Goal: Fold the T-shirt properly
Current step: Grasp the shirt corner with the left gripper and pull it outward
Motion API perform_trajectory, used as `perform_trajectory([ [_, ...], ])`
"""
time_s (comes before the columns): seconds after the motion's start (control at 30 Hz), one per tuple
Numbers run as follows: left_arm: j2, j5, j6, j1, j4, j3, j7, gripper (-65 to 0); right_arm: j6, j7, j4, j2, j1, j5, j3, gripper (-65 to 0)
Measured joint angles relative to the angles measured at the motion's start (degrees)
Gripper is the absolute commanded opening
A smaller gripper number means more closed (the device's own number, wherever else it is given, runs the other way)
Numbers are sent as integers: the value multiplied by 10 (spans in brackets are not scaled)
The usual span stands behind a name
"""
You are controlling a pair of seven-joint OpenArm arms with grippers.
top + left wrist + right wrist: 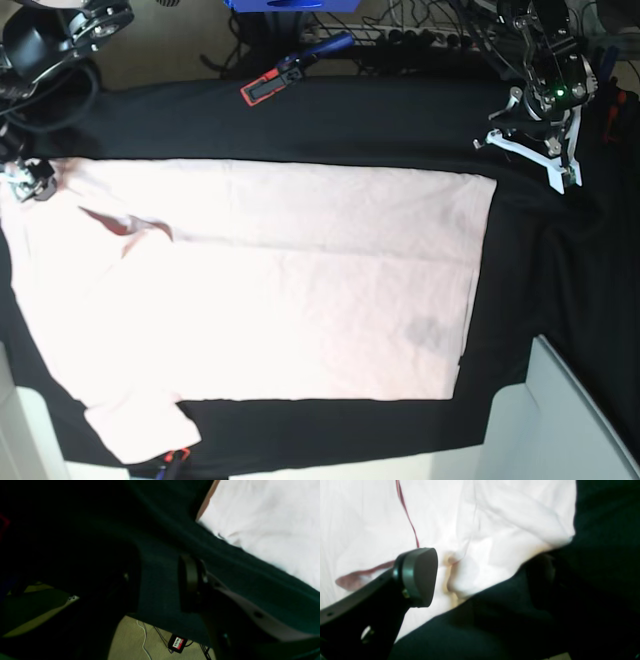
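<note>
small black box [177, 643], label unreadable

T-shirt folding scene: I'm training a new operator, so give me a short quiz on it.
1. True or false: the T-shirt lies spread out on the black table cloth.
2. Which gripper hangs over bare cloth, off the shirt? A) left gripper B) right gripper
3. Is either gripper shut on the shirt?
Key: 1 false; 2 A; 3 no, both are open.
</note>
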Motion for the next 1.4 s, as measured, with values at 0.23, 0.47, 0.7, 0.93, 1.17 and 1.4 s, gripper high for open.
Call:
perform_trajectory([
  [0.23, 3, -19, 0, -3, -7, 4, -2, -401, 0, -1, 0, -2, -1, -1, 0, -245],
  [0.47, -9, -129, 0, -5, -71, 0, -4, -401, 0, -3, -2, -2, -1, -1, 0, -306],
  [0.7, -7, -172, 0, -27, -87, 0, -3, -400, 0, -10, -3, -2, -2, -1, 0, -306],
  [0.93, -15, -180, -3, -36, -38, -11, -4, -400, 0, -20, -3, 0, -2, -1, 0, -306],
  [1.17, -26, -170, 0, -88, -113, -61, -2, -400, 0, -20, -3, -2, -2, -1, 0, -306],
  [1.4, -42, -172, 0, -145, -199, -59, -9, -400, 0, -20, -3, -2, -2, -1, 0, -306],
])
